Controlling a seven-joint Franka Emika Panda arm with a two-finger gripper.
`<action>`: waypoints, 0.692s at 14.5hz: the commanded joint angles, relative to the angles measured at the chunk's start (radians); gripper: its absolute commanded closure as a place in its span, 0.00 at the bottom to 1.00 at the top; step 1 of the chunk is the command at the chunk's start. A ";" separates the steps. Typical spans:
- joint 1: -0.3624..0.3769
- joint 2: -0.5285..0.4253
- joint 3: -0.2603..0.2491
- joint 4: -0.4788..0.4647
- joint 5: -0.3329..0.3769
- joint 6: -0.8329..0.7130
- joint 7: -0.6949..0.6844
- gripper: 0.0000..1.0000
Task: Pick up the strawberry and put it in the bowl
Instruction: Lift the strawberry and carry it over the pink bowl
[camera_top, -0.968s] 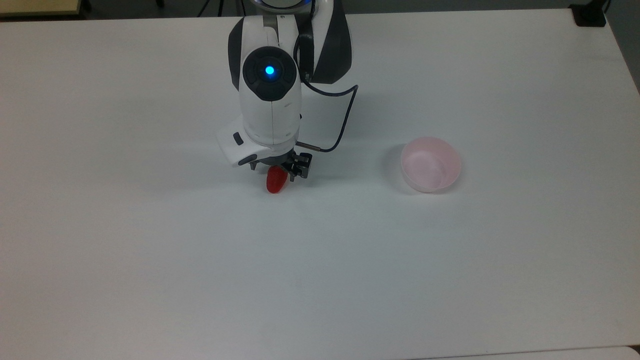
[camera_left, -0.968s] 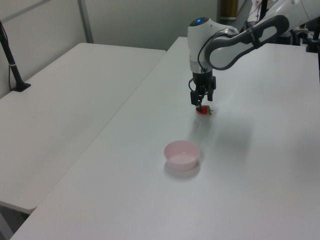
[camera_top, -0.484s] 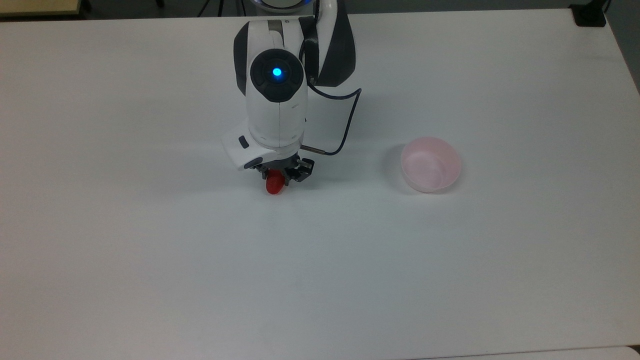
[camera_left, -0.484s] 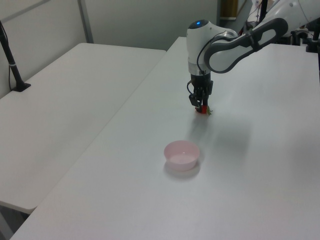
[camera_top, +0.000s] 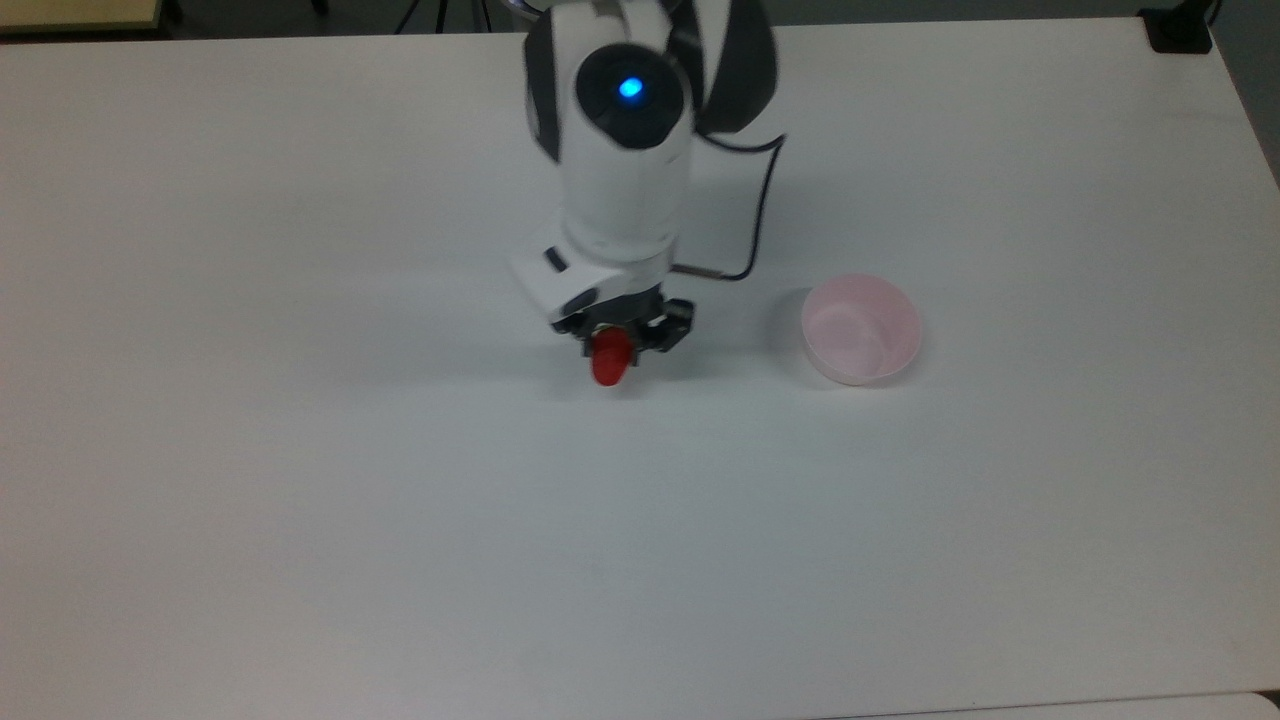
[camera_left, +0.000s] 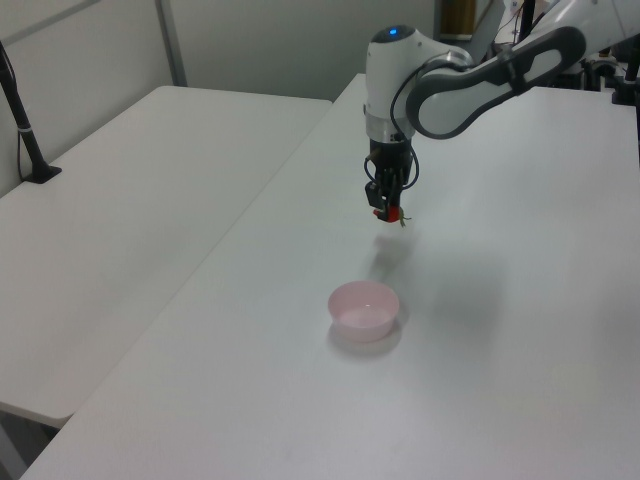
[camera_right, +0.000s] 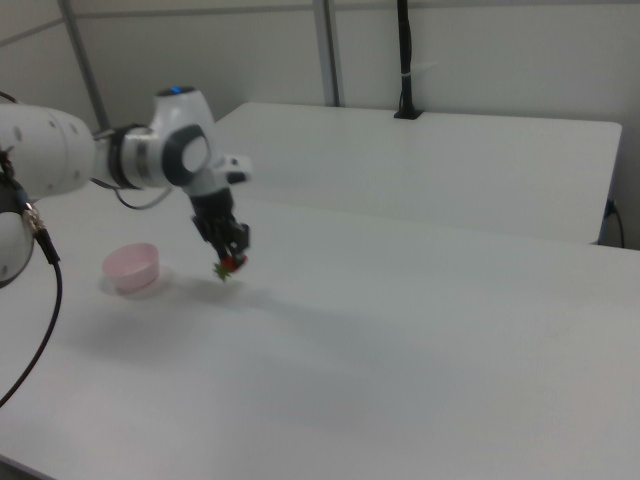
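Observation:
The red strawberry (camera_top: 609, 364) hangs above the white table, held in my gripper (camera_top: 622, 340), which is shut on it. In the left view the strawberry (camera_left: 388, 212) is clear of the tabletop, with its shadow below, and the gripper (camera_left: 386, 203) points down. The right view shows the strawberry (camera_right: 230, 265) with its green cap dangling under the gripper (camera_right: 236, 252). The pale pink bowl (camera_top: 861, 329) stands upright to the top view's right of the gripper, a bowl's width or so away. It holds nothing. In the left view the bowl (camera_left: 365, 309) lies nearer the camera than the gripper.
The white table (camera_top: 400, 520) spreads wide on all sides. A second white table (camera_left: 130, 190) stands alongside at the left view's left, with a black post (camera_left: 25, 130) on it. A dark cable (camera_top: 755, 215) loops off the wrist.
The gripper shut on the strawberry, lifted it off the table and carried it toward the top view's right, closer to the bowl. The bowl has not moved.

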 joint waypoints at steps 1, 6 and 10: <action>0.089 -0.046 0.037 0.054 0.001 -0.115 0.035 0.69; 0.237 -0.023 0.043 0.061 -0.016 -0.092 0.137 0.68; 0.283 0.026 0.043 0.058 -0.019 -0.010 0.167 0.66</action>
